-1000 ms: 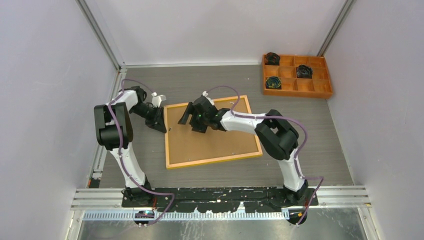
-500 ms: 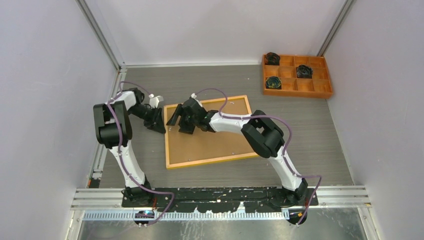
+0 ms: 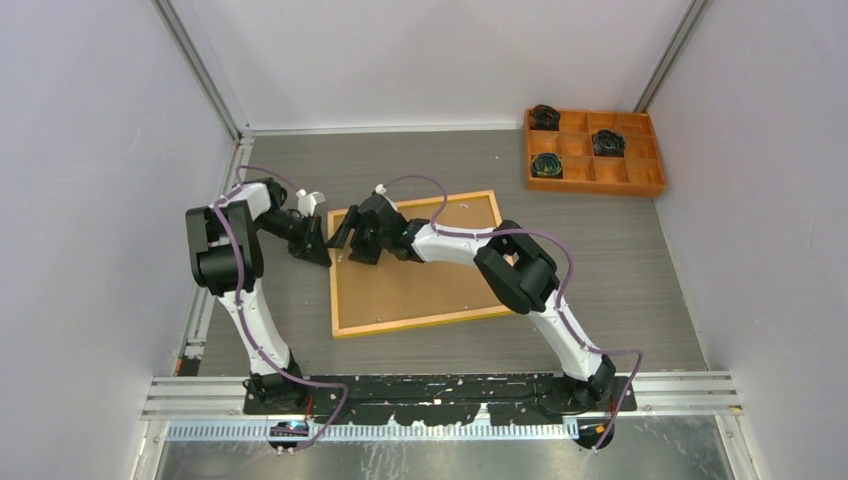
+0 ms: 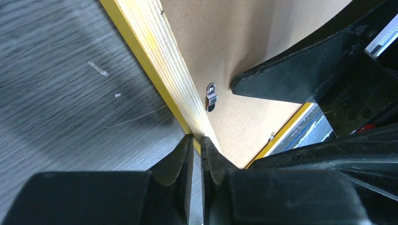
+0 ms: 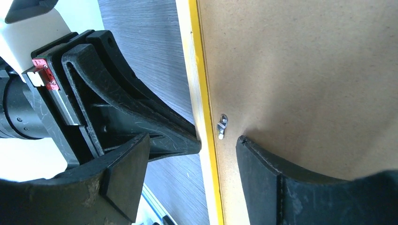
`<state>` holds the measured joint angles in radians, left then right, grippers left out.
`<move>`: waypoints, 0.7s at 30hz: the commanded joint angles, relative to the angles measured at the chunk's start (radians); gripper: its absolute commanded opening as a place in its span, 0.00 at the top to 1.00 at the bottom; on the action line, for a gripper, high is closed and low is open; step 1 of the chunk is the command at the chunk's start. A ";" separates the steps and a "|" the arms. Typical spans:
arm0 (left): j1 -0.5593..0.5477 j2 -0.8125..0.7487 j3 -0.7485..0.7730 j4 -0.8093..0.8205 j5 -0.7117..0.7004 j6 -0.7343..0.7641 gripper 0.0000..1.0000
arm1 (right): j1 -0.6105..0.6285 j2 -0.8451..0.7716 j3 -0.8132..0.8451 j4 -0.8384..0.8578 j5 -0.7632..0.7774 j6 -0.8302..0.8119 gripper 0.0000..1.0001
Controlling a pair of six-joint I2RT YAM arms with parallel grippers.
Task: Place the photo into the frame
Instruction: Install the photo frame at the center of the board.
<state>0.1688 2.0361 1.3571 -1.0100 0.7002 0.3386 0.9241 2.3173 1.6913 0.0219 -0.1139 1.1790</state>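
1. At the far left, the left gripper (image 4: pixel 197 140) is seen low over the grey table (image 3: pixel 620 270), angled down toward the left side of the frame (image 3: pixel 430 322).
2. Its fingers are pressed almost together, with only a thin slit left between them. Nothing is seen held in that slit, and the tips are set against the outer side of the frame's left rail.
3. The frame is laid flat in the middle of the table, back side up and slightly skewed. The light wood of the rail and a thin yellow line along each side of it are shown in the wrist views.
4. Just inside that left rail, a small metal clip (image 5: pixel 222 126) is seen lying on the brown backing board (image 3: pixel 420 285), which fills the frame's opening.
5. The right gripper (image 5: pixel 191 140) is held over the same rail, facing the left gripper, with its fingers spread wide.
6. One finger is placed outside the frame, just beside the left gripper. The other is placed over the backing board, its tip near the clip. The rail is straddled, and nothing is gripped.
7. The photo cannot be made out in any view.
8. At the far right corner of the table, well apart from the frame, an orange compartment tray (image 3: pixel 600 187) is set, with dark coiled items (image 3: pixel 546 165) in three of its compartments.
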 commanded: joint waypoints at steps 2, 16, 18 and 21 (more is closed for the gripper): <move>-0.004 0.033 -0.005 0.044 -0.031 0.015 0.90 | 0.016 0.028 0.051 0.001 -0.002 0.002 0.28; -0.004 0.027 -0.014 0.040 -0.039 0.030 0.93 | 0.019 0.071 0.089 -0.004 -0.011 0.013 0.30; -0.004 0.029 -0.014 0.040 -0.039 0.031 0.93 | 0.019 0.076 0.091 -0.004 -0.008 0.015 0.31; -0.004 0.029 -0.017 0.042 -0.040 0.031 0.94 | 0.019 0.086 0.100 -0.003 -0.006 0.021 0.35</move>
<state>0.1707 2.0361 1.3571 -1.0126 0.7017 0.3397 0.9344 2.3737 1.7611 0.0307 -0.1326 1.1912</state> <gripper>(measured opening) 0.072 0.675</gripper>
